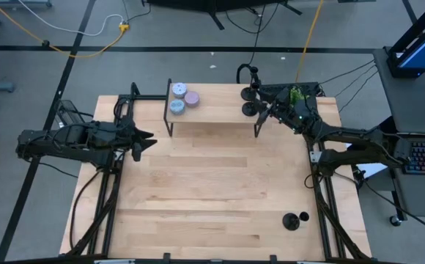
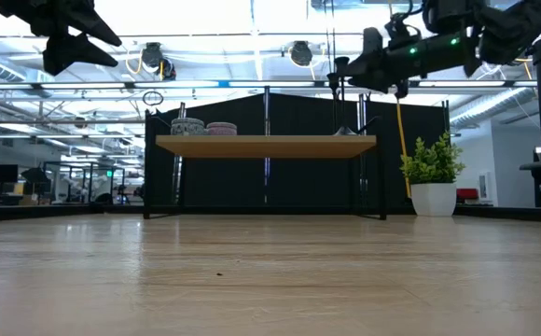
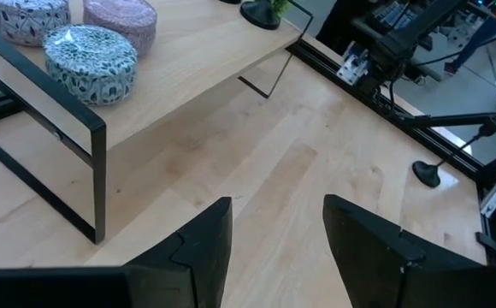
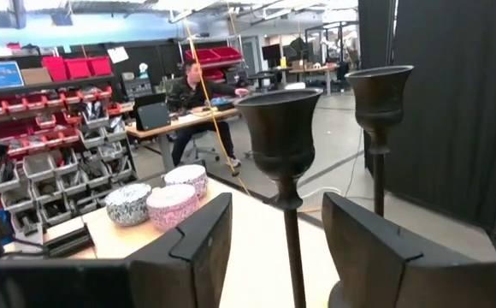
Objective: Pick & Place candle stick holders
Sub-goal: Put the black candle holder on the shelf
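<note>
We find the right pincer (image 1: 266, 108) up at the right end of the shelf (image 1: 212, 110), its fingers standing apart on either side of a holder (image 4: 284, 154), whose thin stem rises upright in the gap between them; nothing is clamped. A second holder (image 4: 378, 111) stands just beyond and to one side, also on the shelf, so two are already up there, away from the tins (image 1: 184, 98) at the shelf's other end. The third holder (image 1: 293, 220) stands on the table (image 1: 212, 191), near its front right corner, well apart from the shelf. That is the relation that counts: it lies back towards the right arm's base side, far nearer the right arm than the left. The left pincer (image 1: 141, 141) hovers with fingers apart over the table's left side, beside the shelf's left legs, holding nothing. We judge the right arm should back off clear of the stem before going for the last one.
</note>
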Motion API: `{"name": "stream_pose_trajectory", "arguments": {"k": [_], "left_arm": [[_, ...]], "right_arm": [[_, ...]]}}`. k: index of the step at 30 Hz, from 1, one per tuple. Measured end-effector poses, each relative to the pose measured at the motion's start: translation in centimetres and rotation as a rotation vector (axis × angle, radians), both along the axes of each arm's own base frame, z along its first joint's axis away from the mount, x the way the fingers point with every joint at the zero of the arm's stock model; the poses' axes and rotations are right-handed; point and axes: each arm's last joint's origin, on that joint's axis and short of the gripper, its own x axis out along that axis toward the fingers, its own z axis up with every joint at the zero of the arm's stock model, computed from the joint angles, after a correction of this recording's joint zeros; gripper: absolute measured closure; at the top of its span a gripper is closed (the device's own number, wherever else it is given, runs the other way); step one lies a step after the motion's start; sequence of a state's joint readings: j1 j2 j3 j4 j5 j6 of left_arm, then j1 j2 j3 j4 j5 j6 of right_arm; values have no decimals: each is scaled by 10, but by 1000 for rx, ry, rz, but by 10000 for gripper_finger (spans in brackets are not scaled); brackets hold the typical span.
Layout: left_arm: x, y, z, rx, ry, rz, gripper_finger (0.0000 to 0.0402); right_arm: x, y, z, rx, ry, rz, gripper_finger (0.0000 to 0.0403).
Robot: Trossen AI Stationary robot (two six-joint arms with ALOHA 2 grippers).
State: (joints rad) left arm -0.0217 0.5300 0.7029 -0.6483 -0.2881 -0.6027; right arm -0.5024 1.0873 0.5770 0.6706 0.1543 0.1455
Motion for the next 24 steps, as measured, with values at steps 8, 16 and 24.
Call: {"name": "stream_pose_trajectory", "arguments": {"k": [8, 16, 24], "left_arm": [[0, 0, 0, 45, 15, -27, 213], [0, 0, -1, 98, 37, -54, 213], [0, 0, -1, 113, 47, -61, 213]], "right_arm": [[-20, 27, 10, 58, 73, 72, 241], [-39, 66, 21, 86, 75, 231, 260], [-54, 100, 33, 56, 12, 537, 274]]}}
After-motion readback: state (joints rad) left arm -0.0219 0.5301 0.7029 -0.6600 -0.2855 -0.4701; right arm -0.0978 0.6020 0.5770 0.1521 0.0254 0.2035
